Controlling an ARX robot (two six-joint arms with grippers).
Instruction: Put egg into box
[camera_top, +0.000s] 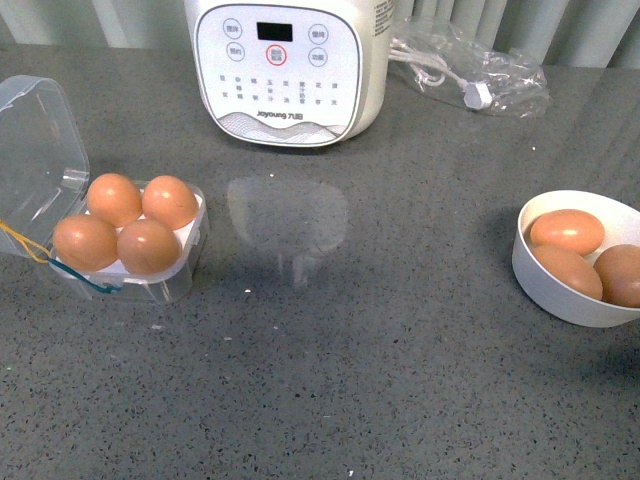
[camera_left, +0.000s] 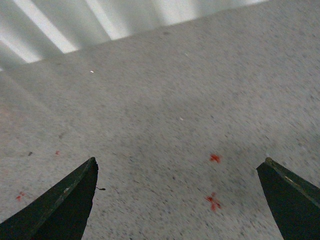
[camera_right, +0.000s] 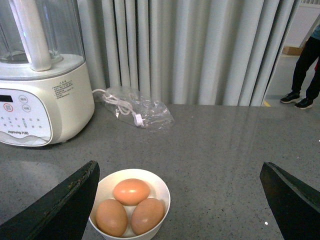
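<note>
Left gripper (camera_left: 180, 160): fingers (camera_left: 60, 205) spread wide, empty, with bare grey countertop (camera_left: 175, 100) and red marks (camera_left: 215, 158) between them. Right gripper (camera_right: 180, 163): fingers (camera_right: 65, 205) spread wide, empty; white bowl (camera_right: 159, 184) holding three eggs (camera_right: 131, 191) lies between them, beside one finger. Box (camera_top: 175, 283): lid open, four eggs (camera_top: 148, 246) filling its cups, away from both sets of fingers.

You could read just one brand: "Joyoung", in small dark letters low on the control panel (camera_top: 285, 70) of the white appliance (camera_top: 365, 60), just above its grey wave pattern. The round buttons (camera_top: 233, 29) and the rows of print beneath them bore Chinese characters too small for you to make out. In the right wrist view, the grey print on the appliance's side was equally unreadable.
</note>
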